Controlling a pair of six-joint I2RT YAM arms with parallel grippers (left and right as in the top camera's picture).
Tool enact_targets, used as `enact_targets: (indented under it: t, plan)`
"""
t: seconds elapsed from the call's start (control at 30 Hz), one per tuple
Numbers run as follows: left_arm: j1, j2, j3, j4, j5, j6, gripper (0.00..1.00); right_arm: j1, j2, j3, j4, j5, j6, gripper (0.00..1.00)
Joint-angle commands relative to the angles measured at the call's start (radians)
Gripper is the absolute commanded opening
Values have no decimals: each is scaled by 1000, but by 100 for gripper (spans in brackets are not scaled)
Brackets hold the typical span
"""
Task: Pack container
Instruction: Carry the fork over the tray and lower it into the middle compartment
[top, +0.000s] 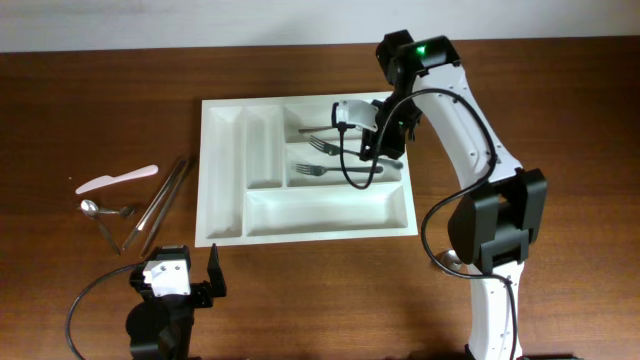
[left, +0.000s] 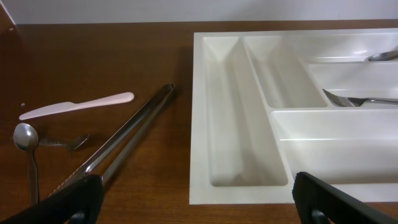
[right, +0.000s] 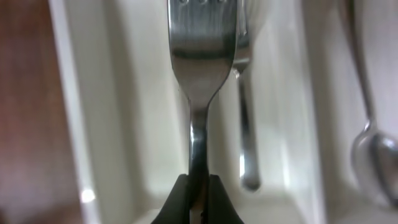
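With right gripper clamped on the slim steel fork, lower flat beside the second steel fork lying in the large white plastic cutlery tray, left gripper gaping idle.

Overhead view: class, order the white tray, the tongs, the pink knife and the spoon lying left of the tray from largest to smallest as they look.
1. White tray
2. Tongs
3. Pink knife
4. Spoon, clearly shorter than the knife
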Motion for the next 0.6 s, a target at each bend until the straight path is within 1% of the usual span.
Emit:
enact_targets:
  t: [0.0, 0.23, 0.37, 0.57]
  plan:
    - [0, -7, -2, -4, 7, 19, 99, 10, 0, -43, 52, -74, -132, 4]
    - [0, -7, -2, -4, 7, 19, 99, 10, 28, -82, 161, -101, -136, 4]
    - [0, -7, -2, -4, 7, 19, 99, 10, 51, -116, 186, -145, -136, 4]
    - [0, -7, -2, -4, 7, 19, 99, 10, 80, -164, 186, -161, -136, 4]
